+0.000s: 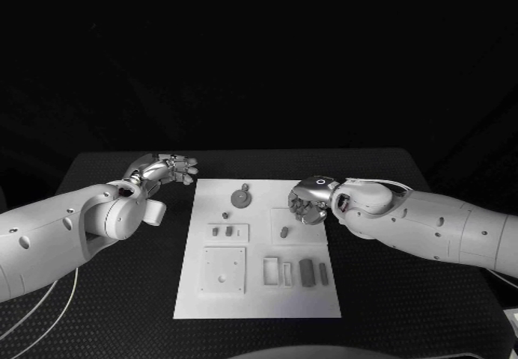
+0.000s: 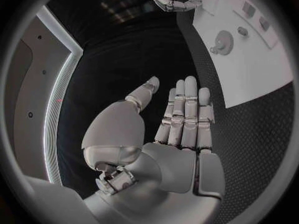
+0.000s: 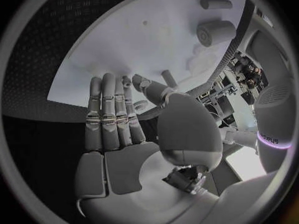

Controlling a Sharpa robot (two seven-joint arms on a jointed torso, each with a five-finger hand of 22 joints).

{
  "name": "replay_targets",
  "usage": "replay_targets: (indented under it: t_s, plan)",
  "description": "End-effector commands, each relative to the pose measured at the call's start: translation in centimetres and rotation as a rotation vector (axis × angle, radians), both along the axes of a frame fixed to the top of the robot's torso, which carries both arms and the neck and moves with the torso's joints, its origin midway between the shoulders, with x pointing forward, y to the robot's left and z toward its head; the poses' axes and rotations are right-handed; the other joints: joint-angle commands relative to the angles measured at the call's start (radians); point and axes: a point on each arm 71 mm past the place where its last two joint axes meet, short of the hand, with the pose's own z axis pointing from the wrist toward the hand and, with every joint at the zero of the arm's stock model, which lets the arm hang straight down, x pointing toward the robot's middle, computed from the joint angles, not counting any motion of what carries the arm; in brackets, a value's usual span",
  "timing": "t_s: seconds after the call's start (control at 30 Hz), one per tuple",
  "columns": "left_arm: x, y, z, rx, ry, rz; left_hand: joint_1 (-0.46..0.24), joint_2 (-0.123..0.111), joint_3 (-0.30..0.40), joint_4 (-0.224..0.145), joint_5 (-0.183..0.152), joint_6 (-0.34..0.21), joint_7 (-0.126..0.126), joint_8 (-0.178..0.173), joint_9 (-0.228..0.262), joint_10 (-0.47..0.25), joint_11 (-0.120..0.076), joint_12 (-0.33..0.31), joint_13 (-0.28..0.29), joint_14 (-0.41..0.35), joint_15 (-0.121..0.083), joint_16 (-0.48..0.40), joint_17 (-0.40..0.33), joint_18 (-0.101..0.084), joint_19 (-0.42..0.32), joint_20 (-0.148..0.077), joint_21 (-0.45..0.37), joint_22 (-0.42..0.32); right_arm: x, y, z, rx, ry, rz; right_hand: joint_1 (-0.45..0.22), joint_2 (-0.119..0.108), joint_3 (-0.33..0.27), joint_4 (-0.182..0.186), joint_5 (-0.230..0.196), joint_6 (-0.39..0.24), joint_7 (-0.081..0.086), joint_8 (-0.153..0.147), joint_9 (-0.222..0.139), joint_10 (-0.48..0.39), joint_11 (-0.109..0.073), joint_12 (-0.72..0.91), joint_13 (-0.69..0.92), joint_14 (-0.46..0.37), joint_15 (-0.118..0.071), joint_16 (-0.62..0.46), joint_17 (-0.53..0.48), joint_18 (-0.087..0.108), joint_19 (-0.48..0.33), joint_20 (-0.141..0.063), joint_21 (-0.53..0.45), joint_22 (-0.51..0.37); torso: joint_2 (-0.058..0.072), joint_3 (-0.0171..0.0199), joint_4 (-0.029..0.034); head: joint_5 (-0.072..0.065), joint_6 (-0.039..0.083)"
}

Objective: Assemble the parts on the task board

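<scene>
The black table [image 1: 432,299] has a finely dotted mat surface, and the room behind it is dark. At its middle lies the white task board [image 1: 259,299], a long plate running near to far. The right hand [image 1: 311,200] hangs over the board's far right part, its fingers straight and together, holding nothing. The left hand [image 1: 168,169] sits just off the board's far left corner, fingers likewise flat and released. Small grey parts lie on the board: a round disc with a tab [image 1: 241,197] at the far end, a short peg [image 1: 284,232] mid-right, and two dark bars [image 1: 314,273] near right. No writing on the board can be read.
</scene>
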Motion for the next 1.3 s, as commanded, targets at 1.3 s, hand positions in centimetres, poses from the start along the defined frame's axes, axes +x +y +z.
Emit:
replay_targets:
  t_s: [1.3]
  plan:
    - [-0.1,-0.1,0.0,0.002,-0.003,-0.019,0.008,0.001,0.000,-0.014,0.002,-0.005,0.008,0.002,-0.003,-0.005,0.008,-0.010,-0.006,0.003,0.001,-0.009,0.010,0.013,0.008,-0.002,-0.008,0.004,-1.4,0.6,-1.3,-0.079,-0.147,0.036,0.081,-0.038,0.117,-0.012,-0.004,0.105,-0.040,0.039,0.033,0.117,-0.045,0.002,0.066,0.071,-0.043,0.083,0.114,0.010,0.108,-0.048,0.079,0.060,0.000,0.0001,0.0007,-0.014,-0.014]
